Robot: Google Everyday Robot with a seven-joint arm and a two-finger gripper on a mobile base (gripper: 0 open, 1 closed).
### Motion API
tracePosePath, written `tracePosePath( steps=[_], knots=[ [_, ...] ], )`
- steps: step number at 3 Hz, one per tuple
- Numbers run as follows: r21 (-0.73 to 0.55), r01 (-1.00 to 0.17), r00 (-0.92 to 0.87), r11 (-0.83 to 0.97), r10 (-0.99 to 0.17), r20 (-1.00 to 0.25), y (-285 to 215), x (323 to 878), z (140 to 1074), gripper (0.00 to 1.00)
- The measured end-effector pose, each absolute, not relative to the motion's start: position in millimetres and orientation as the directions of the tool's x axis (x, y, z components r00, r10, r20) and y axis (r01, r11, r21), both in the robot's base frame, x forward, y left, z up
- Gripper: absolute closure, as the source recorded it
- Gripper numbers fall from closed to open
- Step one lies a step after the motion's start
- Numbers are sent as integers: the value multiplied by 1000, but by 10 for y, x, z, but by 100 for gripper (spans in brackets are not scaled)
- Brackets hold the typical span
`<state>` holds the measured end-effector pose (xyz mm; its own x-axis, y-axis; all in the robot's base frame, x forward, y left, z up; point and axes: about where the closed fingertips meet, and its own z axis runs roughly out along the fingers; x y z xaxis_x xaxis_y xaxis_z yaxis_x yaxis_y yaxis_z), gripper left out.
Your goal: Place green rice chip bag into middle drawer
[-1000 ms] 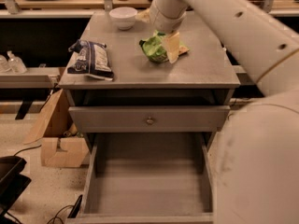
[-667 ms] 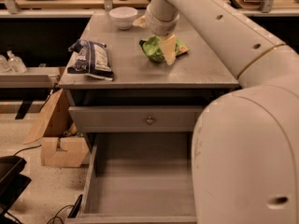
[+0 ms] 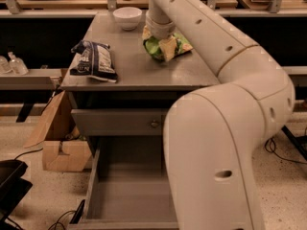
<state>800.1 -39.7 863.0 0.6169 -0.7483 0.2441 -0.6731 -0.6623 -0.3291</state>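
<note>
The green rice chip bag (image 3: 154, 50) lies on the grey cabinet top (image 3: 129, 66), right of centre. My gripper (image 3: 161, 38) comes down at a slant onto it, and its wrist hides the bag's middle. The middle drawer (image 3: 120, 195) is pulled out below, a grey tray with a bare floor. My arm's large white link covers its right part.
A dark blue-and-white bag (image 3: 93, 60) lies on the cabinet top at the left. A white bowl (image 3: 127, 17) stands at the back. The shut upper drawer front with a round knob (image 3: 154, 124) is above the open tray. A cardboard box (image 3: 57, 143) sits on the floor at the left.
My arm has swung to the left and now covers much of the right side. The gripper has shifted slightly left and down over the green bag. The bag has not moved.
</note>
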Motion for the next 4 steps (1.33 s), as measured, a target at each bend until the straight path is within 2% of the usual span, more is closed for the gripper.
tracePosePath(
  steps=[1, 2, 3, 4],
  knots=[
    [-327, -674, 617, -662, -748, 242, -394, 8015, 8589, 73],
    [-326, -674, 618, -663, -748, 242, -391, 8019, 8570, 96],
    [-325, -674, 619, -663, -748, 240, -386, 8021, 8553, 100],
    [-343, -656, 627, -673, -738, 249, -386, 7846, 8763, 100]
  ],
)
